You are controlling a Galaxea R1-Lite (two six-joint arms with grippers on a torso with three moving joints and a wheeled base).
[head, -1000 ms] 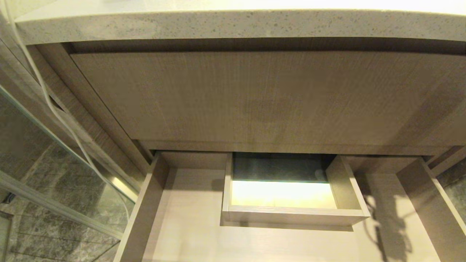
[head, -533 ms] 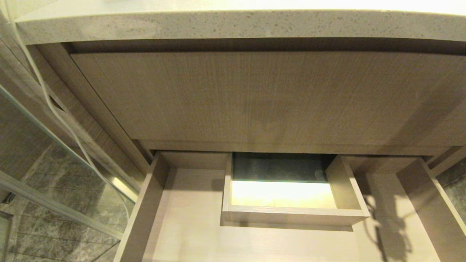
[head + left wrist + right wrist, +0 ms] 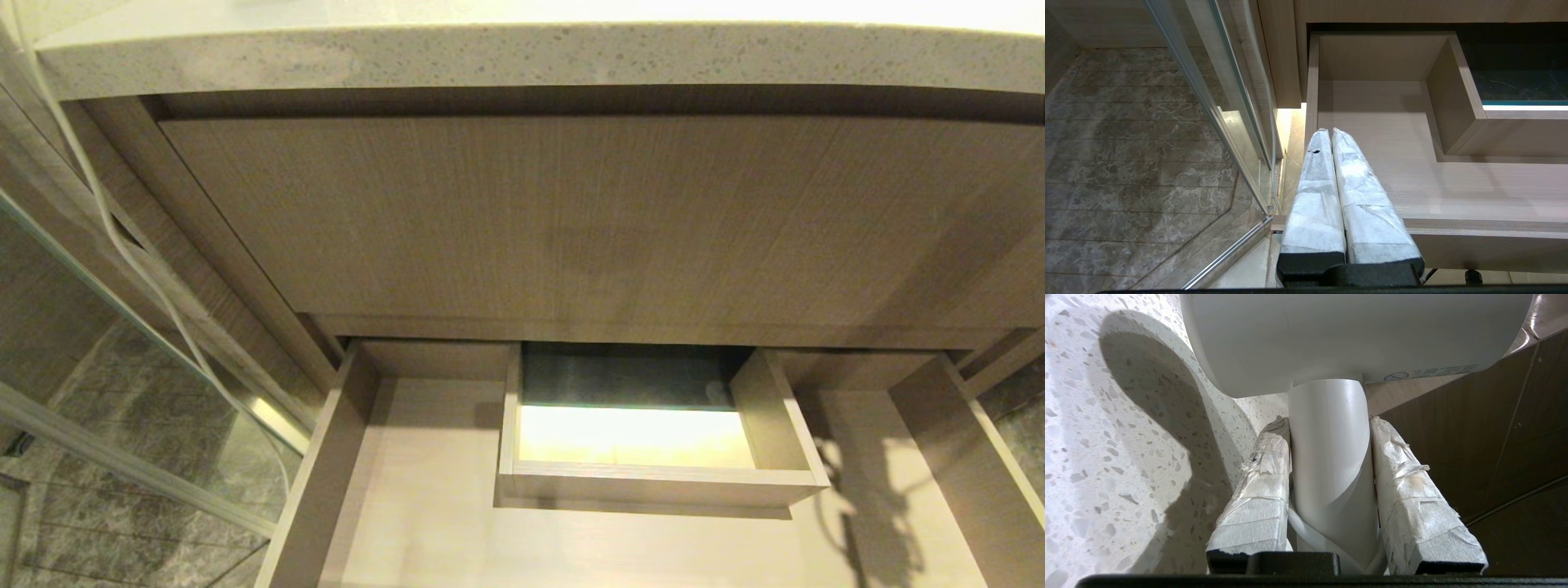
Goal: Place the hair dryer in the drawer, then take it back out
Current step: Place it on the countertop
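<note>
Currently the right end effector (image 3: pixel 1330 457) pinches the hair dryer (image 3: pixel 1331 465) by its handle above the speckled surface (image 3: pixel 1106 457). You should set it down on the surface and let go. Left end effector (image 3: pixel 1331 134): pressed together, idle at the drawer's left front corner.

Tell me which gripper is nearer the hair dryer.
Right. The right gripper is clamped on the hair dryer handle above the speckled counter; the left gripper hangs shut over the drawer.
</note>
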